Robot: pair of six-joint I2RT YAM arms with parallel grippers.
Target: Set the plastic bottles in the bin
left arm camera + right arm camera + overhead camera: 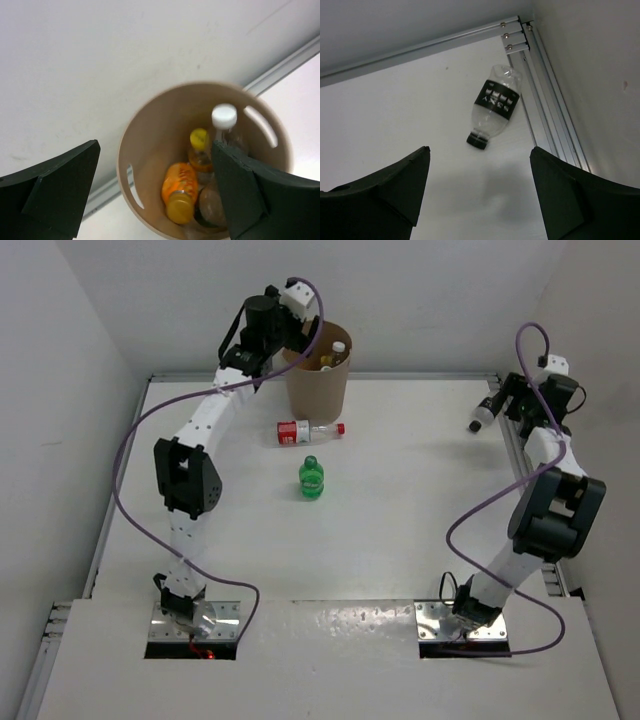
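Note:
The tan bin (318,385) stands at the back of the table. My left gripper (302,342) hovers open and empty over its mouth. In the left wrist view (155,195) the bin's inner wall (150,145) holds an orange bottle (181,192), a yellow-capped bottle (200,149) and a white-capped bottle (224,117). A red-labelled bottle (305,431) lies in front of the bin. A green bottle (311,478) stands nearer. My right gripper (503,405) is open and empty above a clear dark-capped bottle (495,107) lying by the right rail, also seen from above (482,417).
A metal rail (547,115) runs along the table's right edge and meets the back rail at the corner just beyond the dark-capped bottle. White walls close the back and both sides. The bin has slot handles (131,185) in its wall.

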